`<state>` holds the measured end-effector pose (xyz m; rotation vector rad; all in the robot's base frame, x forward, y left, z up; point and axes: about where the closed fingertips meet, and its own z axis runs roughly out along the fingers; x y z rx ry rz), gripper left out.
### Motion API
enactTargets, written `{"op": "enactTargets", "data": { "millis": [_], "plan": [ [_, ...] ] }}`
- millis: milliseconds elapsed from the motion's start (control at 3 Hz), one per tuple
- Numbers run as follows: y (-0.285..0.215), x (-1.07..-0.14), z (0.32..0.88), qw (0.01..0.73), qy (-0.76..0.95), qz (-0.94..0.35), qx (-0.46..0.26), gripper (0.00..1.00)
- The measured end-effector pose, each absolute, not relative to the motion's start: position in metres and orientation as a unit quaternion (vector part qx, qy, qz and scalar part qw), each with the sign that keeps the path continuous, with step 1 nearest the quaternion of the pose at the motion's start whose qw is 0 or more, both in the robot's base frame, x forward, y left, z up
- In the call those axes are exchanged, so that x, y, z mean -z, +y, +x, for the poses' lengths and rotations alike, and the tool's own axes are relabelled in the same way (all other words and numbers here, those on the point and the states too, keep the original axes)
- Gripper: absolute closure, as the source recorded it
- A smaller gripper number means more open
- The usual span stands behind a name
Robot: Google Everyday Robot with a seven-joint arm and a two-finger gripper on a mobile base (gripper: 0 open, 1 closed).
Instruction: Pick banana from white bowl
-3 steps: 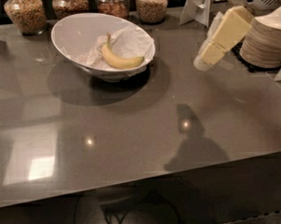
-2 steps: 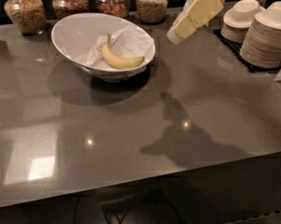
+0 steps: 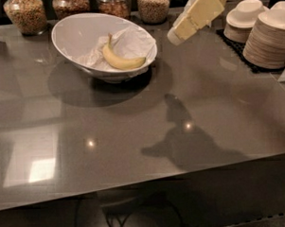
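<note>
A curved yellow banana lies on crumpled white paper inside the large glossy white bowl, which stands at the back left of the grey counter. My gripper, cream coloured, hangs in the air at the upper right, just right of the bowl's rim and above the counter. It holds nothing and is apart from the banana.
Several glass jars of grains stand in a row behind the bowl. Stacks of off-white plates and small bowls stand at the back right on a black mat. The counter's front edge runs across the lower part of the view.
My gripper has moved left and up from beside the plate stacks to just right of the bowl. Its shadow on the counter has shifted left. Bowl and banana have not moved.
</note>
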<state>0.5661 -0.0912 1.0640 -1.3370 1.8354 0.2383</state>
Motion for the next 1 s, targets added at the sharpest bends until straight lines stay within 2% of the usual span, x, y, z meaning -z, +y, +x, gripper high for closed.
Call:
{"op": "enactTargets", "data": {
  "millis": [333,1000],
  "plan": [
    [-0.081,-1.06,0.576,0.436,0.73,-0.522,-0.074,0.0],
    [-0.033,-1.031,0.655,0.471,0.714,-0.513,-0.069,0.0]
  ]
}}
